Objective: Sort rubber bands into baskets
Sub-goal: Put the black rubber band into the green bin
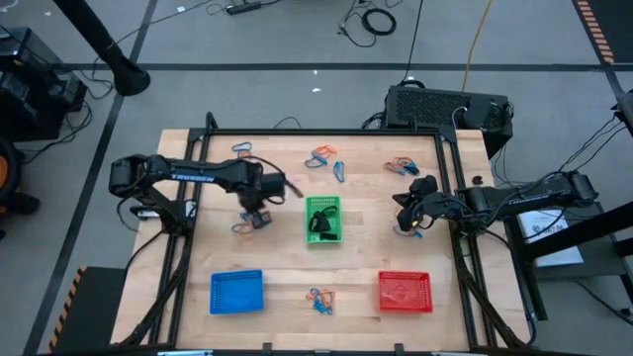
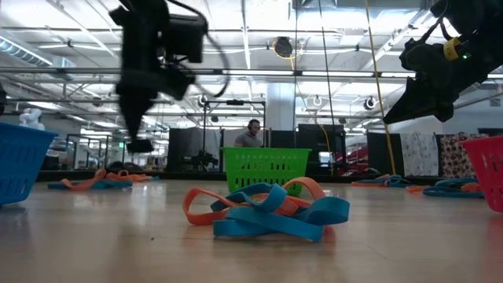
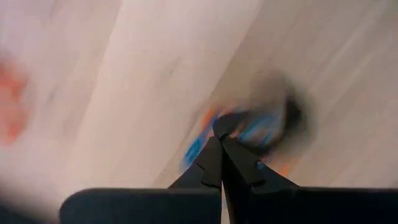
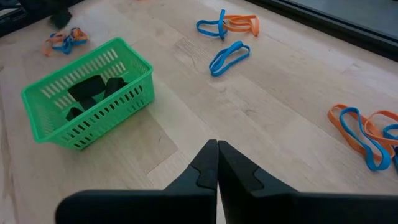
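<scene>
My left gripper hangs fingers-down left of the green basket, above a small heap of orange and blue rubber bands. It is shut on a black rubber band, blurred in the left wrist view. The green basket holds black bands. My right gripper is shut on nothing and hovers right of the green basket. The blue basket and the red basket stand near the front edge. My left gripper pinches the black band's near part between its two fingertips, coming from above and pointing down. The loop hangs under the fingers, clear of the table. The picture is too blurred to tell more.
Further heaps of orange and blue bands lie at the far left, far middle, far right, under the right arm and between the front baskets. A black metal frame borders the table.
</scene>
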Robot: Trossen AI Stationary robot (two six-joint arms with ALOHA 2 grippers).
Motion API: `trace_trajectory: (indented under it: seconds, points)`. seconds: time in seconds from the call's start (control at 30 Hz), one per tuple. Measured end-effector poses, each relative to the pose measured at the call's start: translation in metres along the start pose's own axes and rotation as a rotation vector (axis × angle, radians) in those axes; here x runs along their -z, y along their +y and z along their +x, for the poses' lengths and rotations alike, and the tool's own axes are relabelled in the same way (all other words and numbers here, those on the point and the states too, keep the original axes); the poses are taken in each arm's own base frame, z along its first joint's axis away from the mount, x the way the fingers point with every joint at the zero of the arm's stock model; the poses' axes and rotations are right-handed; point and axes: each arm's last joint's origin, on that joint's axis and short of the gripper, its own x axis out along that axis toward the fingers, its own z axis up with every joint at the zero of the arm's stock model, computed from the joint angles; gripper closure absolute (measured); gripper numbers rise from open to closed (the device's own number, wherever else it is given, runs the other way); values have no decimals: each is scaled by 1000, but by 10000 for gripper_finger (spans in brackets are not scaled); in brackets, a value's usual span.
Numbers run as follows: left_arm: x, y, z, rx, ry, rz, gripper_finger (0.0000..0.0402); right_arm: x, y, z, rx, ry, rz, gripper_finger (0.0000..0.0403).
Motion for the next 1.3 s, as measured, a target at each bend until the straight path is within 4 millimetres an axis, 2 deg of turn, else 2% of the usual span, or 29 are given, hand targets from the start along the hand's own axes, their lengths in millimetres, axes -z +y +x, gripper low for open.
trace_trajectory:
  seconds: [0.2, 0.37, 0.47, 0.77, 1.17, 1.3]
  points:
    - [-37, -27, -11, 249, -413, 83, 400, 0, 0, 0, 0, 0, -1, 403]
    - [-52, -45, -25, 324, -660, 157, 400, 0, 0, 0, 0, 0, -1, 403]
    - [-58, -50, -26, 292, -741, 148, 400, 0, 0, 0, 0, 0, -1, 403]
    - [-70, -55, 5, 188, -715, 116, 400, 0, 0, 0, 0, -1, 0, 403]
    - [-73, -51, 10, 154, -711, 98, 399, 0, 0, 0, 0, 0, -15, 403]
    - [-72, -52, 10, 182, -694, 109, 379, 0, 0, 0, 0, 0, -19, 403]
